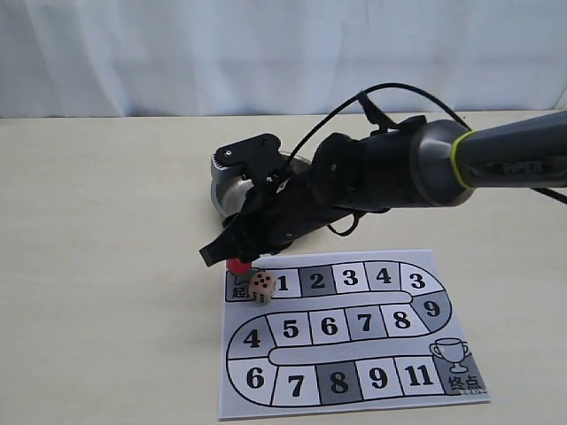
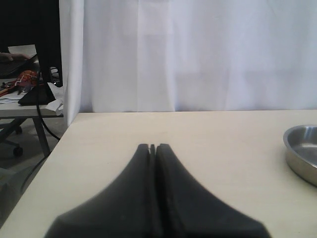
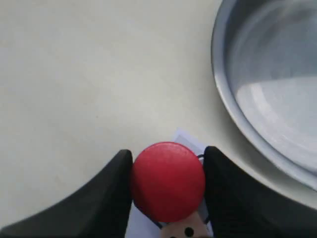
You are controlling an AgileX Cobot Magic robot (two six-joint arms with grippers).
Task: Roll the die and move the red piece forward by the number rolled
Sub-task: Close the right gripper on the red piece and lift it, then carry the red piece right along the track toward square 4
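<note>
The red piece [image 3: 168, 181] sits between the two black fingers of my right gripper [image 3: 168, 168], which touch it on both sides; the gripper is shut on it. In the exterior view only a sliver of the red piece [image 1: 237, 264] shows under the right gripper [image 1: 232, 259], at the board's start corner. The die [image 1: 261, 287], a pale cube with black pips, lies on the board [image 1: 354, 329] just beside the red piece, between the start square and square 1; its edge [image 3: 184, 231] peeks below the piece. My left gripper [image 2: 153, 147] is shut on nothing, over bare table.
A metal bowl [image 1: 229, 188] stands behind the board, partly hidden by the right arm; it also shows as a bowl rim [image 3: 233, 114] close to the piece and at the edge [image 2: 302, 153] of the left wrist view. The paper board has numbered squares and a trophy square [image 1: 454, 356].
</note>
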